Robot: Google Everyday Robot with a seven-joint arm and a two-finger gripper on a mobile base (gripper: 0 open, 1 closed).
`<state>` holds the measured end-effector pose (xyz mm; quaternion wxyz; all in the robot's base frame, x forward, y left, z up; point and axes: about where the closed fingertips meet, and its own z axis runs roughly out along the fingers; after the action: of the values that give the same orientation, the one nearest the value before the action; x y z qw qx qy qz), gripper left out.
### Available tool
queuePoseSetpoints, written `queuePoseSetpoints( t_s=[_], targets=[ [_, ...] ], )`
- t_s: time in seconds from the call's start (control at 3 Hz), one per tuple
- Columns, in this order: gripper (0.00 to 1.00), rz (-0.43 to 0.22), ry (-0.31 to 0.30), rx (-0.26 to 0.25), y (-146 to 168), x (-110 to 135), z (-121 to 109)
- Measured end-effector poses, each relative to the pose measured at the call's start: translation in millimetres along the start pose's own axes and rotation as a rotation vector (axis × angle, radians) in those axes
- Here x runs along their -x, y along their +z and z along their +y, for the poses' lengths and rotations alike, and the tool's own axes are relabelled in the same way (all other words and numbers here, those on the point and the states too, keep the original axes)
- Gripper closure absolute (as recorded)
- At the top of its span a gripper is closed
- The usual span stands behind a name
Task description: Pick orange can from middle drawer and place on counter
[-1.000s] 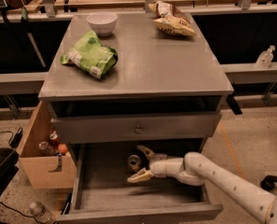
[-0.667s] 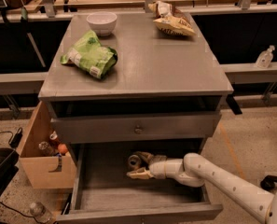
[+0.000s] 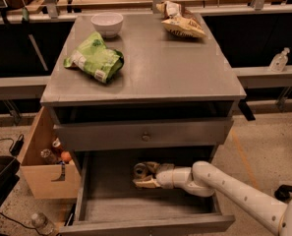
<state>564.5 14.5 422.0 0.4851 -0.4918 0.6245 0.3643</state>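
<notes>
The middle drawer (image 3: pixel 131 206) is pulled open below the counter (image 3: pixel 165 70). The orange can (image 3: pixel 140 170) stands at the back of the drawer floor, its silver top showing. My gripper (image 3: pixel 146 175) reaches into the drawer from the right on the white arm (image 3: pixel 234 193). One finger lies behind the can and one in front, closed against its sides. The can rests on the drawer floor.
A green bag (image 3: pixel 94 58), a white bowl (image 3: pixel 107 23) and a yellow chip bag (image 3: pixel 181 22) lie on the counter. A closed drawer front with a knob (image 3: pixel 145 136) overhangs the open drawer. A tan crate (image 3: pixel 40 168) with bottles stands at the left.
My gripper stayed at the can and its fingers went from spread wide to closed around it. The can has not moved.
</notes>
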Motion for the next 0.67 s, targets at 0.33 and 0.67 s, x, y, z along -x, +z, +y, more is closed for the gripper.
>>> queuePoseSetpoints(
  t_s=[0.33,0.67],
  targets=[
    [1.0,-0.002,0.0,0.003,2,1,1],
    [1.0,-0.046,0.053,0.005,-11,2,8]
  ],
)
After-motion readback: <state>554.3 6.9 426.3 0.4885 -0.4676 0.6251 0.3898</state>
